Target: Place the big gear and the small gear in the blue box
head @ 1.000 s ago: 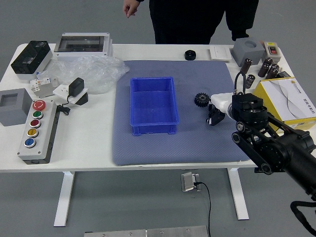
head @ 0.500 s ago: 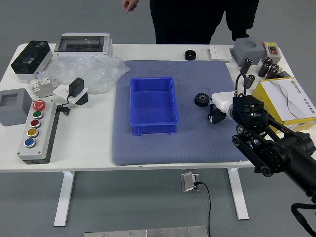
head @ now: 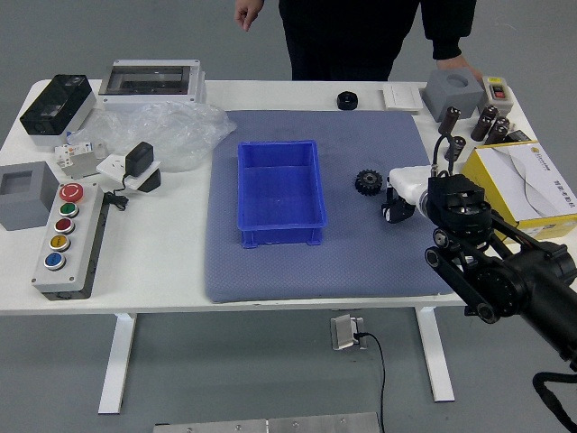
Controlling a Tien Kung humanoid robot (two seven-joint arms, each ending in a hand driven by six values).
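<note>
My right hand, white and black, hangs over the right part of the blue-grey mat, palm side hidden. Just left of it, a black toothed gear lies flat on the mat, with a narrow gap between them. A smaller black round piece rests at the mat's far edge; whether it is a gear is unclear. The blue box sits left of the toothed gear, with nothing visible inside. My left arm is out of view.
A yellow box stands beside my right forearm. Clear plastic wrap and a button panel are at the left. Beyond the table stands a person, one hand hanging, the other behind a grey box.
My right hand has shifted slightly to the right, away from the toothed gear. The person has moved a little to the right, and a hand now shows behind the grey box.
</note>
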